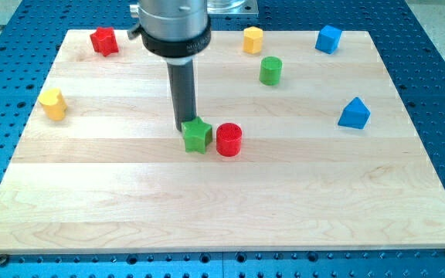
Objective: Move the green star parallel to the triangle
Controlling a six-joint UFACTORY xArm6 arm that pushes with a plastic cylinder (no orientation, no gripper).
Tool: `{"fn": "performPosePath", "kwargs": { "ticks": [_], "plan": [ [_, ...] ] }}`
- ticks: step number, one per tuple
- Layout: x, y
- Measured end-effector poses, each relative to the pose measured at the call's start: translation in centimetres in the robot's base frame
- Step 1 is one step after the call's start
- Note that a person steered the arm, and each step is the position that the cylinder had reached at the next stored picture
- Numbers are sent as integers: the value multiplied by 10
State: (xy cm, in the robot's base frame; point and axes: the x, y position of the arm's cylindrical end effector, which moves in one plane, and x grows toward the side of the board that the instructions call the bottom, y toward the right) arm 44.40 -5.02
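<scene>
The green star [197,136] lies near the middle of the wooden board, with a red cylinder [229,140] touching or almost touching its right side. My tip [185,127] stands right at the star's upper left edge, touching it or nearly so. The blue triangle [354,113] lies far off at the view's right, slightly higher in the view than the star.
A green cylinder [270,70] and a yellow block [253,39] lie toward the top middle. A blue block [328,38] is at the top right, a red block [103,41] at the top left, a yellow block [52,103] at the left. The board's edge [222,251] borders a blue perforated table.
</scene>
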Motion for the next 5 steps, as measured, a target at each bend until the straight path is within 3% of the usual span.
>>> {"fn": "performPosePath", "kwargs": {
  "ticks": [2,3,4,5],
  "plan": [
    [105,39],
    [120,-4],
    [137,57],
    [128,31]
  ]
}}
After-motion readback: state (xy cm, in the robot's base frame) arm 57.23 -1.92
